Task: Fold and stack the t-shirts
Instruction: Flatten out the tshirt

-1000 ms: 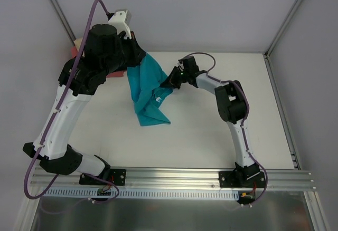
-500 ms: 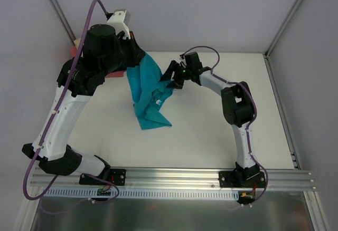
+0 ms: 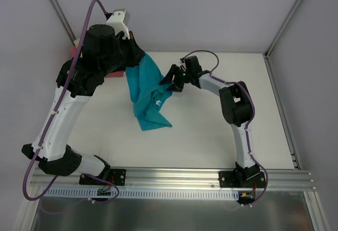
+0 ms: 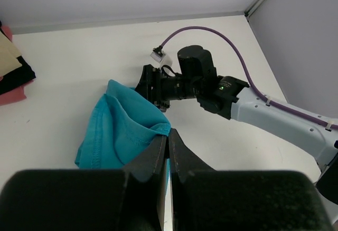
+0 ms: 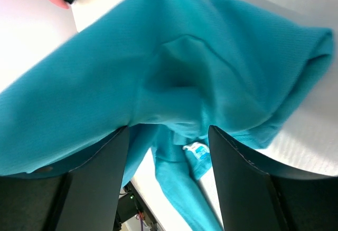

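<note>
Left gripper: jaws closed tight on a pinch of the teal t-shirt, which hangs from them in a loose drape. Right gripper: jaws spread apart and holding nothing, facing a bulging fold of the same cloth from its three o'clock side, just short of it or brushing it; contact cannot be settled from the wrist view.

In the overhead view the shirt is lifted at its twelve o'clock end. Its lower part trails toward six o'clock, with the bottom corner resting crumpled on the white table. At the table's ten o'clock corner lie the tan t-shirt and the coral t-shirt, with a dark cloth between them.

Handling, as judged: the fabric is light, limp and without stiffness. It should sag and bunch wherever it is unsupported, and a shallow pinch may slip. A hem, shoulder seam or sleeve edge opposite the left hold looks the best purchase, so the two grips can stretch the shirt flat.

A small white label with blue marks shows at the neck; its writing is too small to read
</note>
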Controlling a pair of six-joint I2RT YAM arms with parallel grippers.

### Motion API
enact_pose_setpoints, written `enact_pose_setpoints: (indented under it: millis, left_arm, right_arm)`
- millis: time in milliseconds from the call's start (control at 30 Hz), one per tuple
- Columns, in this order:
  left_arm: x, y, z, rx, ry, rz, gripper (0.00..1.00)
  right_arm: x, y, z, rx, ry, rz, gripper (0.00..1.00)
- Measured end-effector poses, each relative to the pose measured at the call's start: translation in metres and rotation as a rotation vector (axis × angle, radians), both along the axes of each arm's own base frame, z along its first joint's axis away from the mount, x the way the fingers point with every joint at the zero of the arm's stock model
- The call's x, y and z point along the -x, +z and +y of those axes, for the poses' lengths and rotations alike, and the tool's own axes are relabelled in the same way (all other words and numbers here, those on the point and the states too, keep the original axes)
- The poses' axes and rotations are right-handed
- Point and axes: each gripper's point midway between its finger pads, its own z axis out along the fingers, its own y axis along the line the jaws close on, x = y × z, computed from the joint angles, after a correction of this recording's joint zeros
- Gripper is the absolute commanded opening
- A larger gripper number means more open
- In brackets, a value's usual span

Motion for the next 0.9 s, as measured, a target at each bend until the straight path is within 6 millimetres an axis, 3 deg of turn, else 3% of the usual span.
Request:
enact_pose_setpoints:
  millis: [200, 400, 500, 533, 600, 900]
  left_arm:
    - [0.003, 0.005, 0.002, 0.002, 0.000, -0.005, 0.00]
    - [0.004, 0.009, 0.003, 0.005, 0.000, -0.010, 0.00]
    - [0.004, 0.005, 0.003, -0.003, 0.000, 0.002, 0.00]
    - [0.004, 0.004, 0.003, -0.005, 0.000, 0.005, 0.00]
    - [0.003, 0.003, 0.002, -0.008, -0.001, 0.008, 0.00]
    - [0.002, 0.001, 0.002, -0.014, 0.000, 0.014, 0.00]
  right_arm:
    - [0.006, -0.030, 0.002, 0.003, -0.013, 0.056, 0.65]
    - [0.003, -0.039, 0.014, -0.031, -0.022, 0.061, 0.49]
    - [0.002, -0.040, 0.019, -0.045, -0.027, 0.064, 0.30]
    - [0.002, -0.040, 0.021, -0.049, -0.028, 0.065, 0.17]
    - [0.000, -0.042, 0.024, -0.057, -0.034, 0.073, 0.00]
    - [-0.003, -0.040, 0.031, -0.073, -0.038, 0.074, 0.00]
